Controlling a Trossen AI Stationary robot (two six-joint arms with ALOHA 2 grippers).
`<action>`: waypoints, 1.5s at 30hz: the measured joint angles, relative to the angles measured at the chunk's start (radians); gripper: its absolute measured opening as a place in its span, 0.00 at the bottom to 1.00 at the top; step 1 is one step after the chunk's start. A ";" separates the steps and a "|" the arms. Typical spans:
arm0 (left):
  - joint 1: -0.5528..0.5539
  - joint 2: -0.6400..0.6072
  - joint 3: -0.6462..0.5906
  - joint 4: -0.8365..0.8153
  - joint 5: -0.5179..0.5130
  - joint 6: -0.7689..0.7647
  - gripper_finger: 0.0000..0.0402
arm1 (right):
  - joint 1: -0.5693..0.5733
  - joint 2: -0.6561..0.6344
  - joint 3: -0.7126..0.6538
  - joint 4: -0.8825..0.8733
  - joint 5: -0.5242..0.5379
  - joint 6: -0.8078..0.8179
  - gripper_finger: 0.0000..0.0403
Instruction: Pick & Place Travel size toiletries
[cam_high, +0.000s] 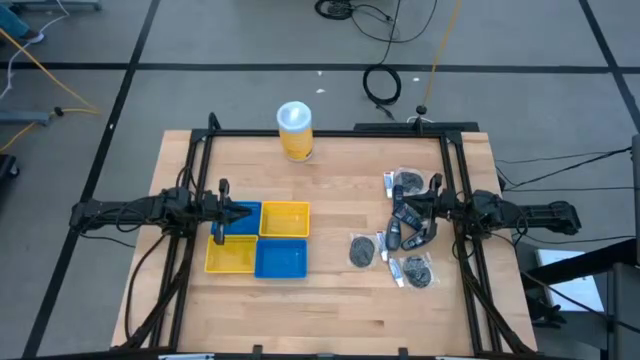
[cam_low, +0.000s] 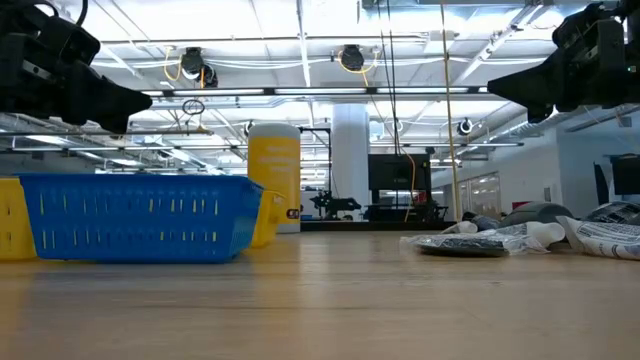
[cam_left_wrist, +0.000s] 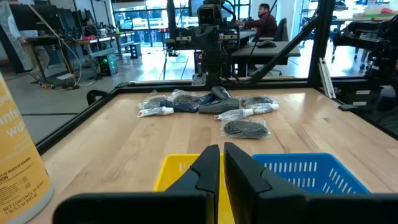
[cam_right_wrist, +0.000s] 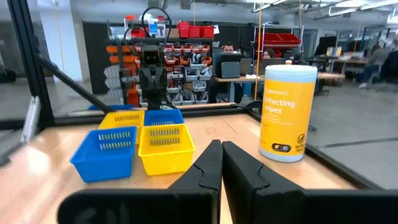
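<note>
The travel size toiletries (cam_high: 405, 230) are several small dark and pale pieces, some in clear shiny wrappers, lying loose on the right part of the wooden table; they also show in the left wrist view (cam_left_wrist: 214, 104) and the low view (cam_low: 480, 242). My right gripper (cam_high: 408, 208) hangs above this pile, fingers shut (cam_right_wrist: 221, 144), holding nothing. My left gripper (cam_high: 243, 212) is raised over the upper blue tray (cam_high: 243, 222), fingers shut (cam_left_wrist: 221, 149) and holding nothing. In the low view both grippers stand well above the table.
Four square trays sit together left of centre: two blue ones (cam_high: 282, 260) and two yellow ones (cam_high: 286, 218). A tall yellow canister (cam_high: 295, 130) with a white lid stands near the far edge. Bare wood lies between the trays and the pile. People sit at desks beyond the table.
</note>
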 joint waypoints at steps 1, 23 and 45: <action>0.000 0.000 0.000 0.000 0.000 0.000 0.06 | 0.001 0.000 0.000 0.002 -0.003 0.050 0.01; 0.000 0.000 0.000 0.004 0.000 0.000 0.06 | 0.131 0.476 0.000 0.506 -0.097 0.142 0.01; 0.000 0.000 -0.002 0.053 -0.052 0.249 0.06 | 0.266 1.261 0.300 0.624 0.116 0.185 0.12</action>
